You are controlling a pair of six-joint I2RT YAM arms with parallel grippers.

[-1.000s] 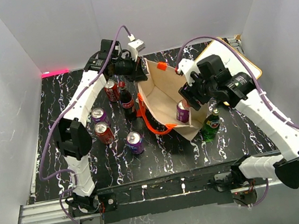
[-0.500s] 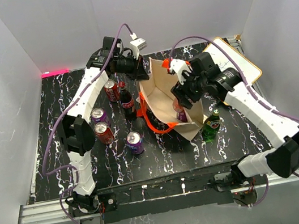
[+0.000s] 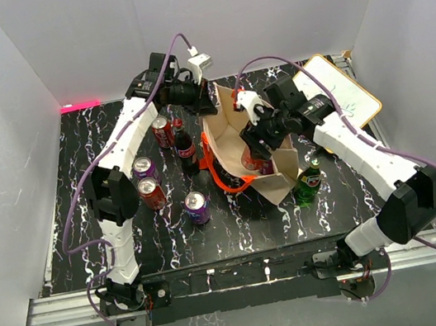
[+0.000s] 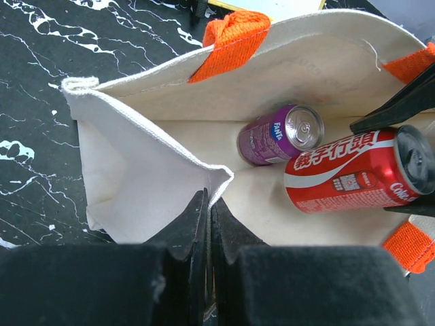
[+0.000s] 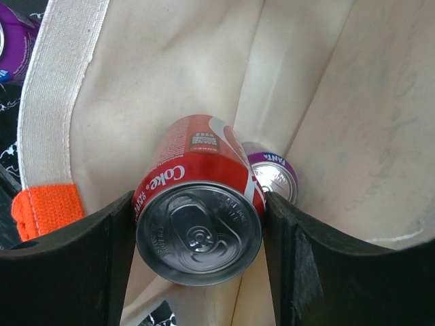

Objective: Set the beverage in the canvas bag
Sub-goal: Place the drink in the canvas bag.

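Red can [image 5: 200, 204] inside the canvas bag [image 5: 170, 61]: "Coke" in white script along the side, legible in both wrist views. Large white Chinese characters across the same side in the left wrist view. Small white fine-print panel, not legible.
Purple can [image 4: 275, 136] just beside it: "Fanta" near the top rim.
Loose cans [image 3: 152, 192] on the bench [image 3: 245, 225]: labels too small to read.
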